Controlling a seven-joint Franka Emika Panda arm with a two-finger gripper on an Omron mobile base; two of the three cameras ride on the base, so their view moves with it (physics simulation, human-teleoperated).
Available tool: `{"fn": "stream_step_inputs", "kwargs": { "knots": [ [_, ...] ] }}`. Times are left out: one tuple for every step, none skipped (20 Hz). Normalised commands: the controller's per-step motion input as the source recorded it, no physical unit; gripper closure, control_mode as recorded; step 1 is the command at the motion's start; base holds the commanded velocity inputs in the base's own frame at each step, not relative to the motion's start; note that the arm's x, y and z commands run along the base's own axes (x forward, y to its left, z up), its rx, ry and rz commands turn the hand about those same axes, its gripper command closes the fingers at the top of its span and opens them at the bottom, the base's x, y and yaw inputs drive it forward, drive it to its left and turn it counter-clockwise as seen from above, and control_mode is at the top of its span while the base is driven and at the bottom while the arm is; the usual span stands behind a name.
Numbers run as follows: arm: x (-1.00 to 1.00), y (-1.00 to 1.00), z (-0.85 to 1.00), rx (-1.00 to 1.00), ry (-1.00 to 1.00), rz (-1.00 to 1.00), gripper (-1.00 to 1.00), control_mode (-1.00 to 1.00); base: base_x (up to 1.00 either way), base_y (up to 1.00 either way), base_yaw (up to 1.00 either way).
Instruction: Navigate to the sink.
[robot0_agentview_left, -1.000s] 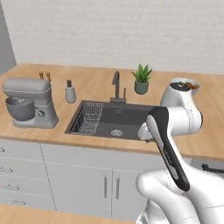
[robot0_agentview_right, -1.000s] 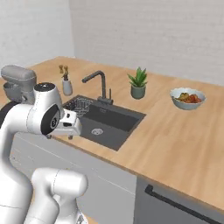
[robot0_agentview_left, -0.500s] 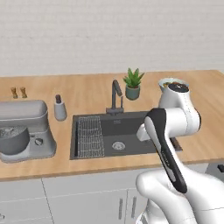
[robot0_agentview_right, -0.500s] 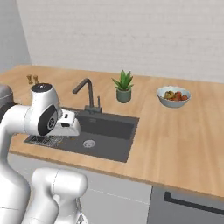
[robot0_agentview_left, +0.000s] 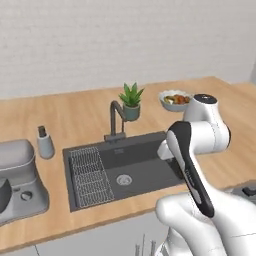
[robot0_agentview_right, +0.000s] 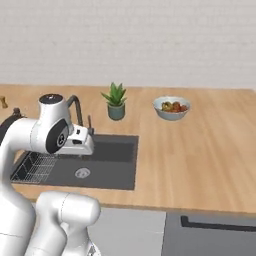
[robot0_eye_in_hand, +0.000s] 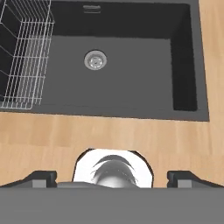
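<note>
The sink (robot0_agentview_left: 125, 172) lies sunk in the wooden counter (robot0_agentview_left: 80, 115), directly ahead of the arm; in the hand view its dark basin (robot0_eye_in_hand: 127, 65) spreads across the upper half, with the round drain (robot0_eye_in_hand: 95, 60) near 11 o'clock of centre and a wire rack (robot0_eye_in_hand: 24, 57) at 9 o'clock; a band of bare counter runs along the near rim, between the basin and the claw (robot0_eye_in_hand: 113, 177). The claw's two tips sit far apart at the lower edge, so it is released and carries nothing. The faucet (robot0_agentview_left: 116, 120) rises at the basin's far edge, at 12 o'clock; a potted plant (robot0_agentview_left: 131, 101) stands just behind it; a fruit bowl (robot0_agentview_right: 171, 107) rests at 2 o'clock, well apart from the basin, with open wood around it. At 9 o'clock a soap bottle (robot0_agentview_left: 45, 142) and a grey stand mixer (robot0_agentview_left: 20, 180) stand beside the left rim; a grey appliance front with a black handle shows below the counter at 4 o'clock.
</note>
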Motion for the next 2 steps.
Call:
{"fn": "stream_step_inputs", "kwargs": {
  "knots": [
    [0.0,0.0,0.0,0.0,0.0,0.0,-1.0,1.0,0.34,0.42,-0.3],
    [0.0,0.0,0.0,0.0,0.0,0.0,-1.0,1.0,0.24,0.39,-0.15]
  ]
}}
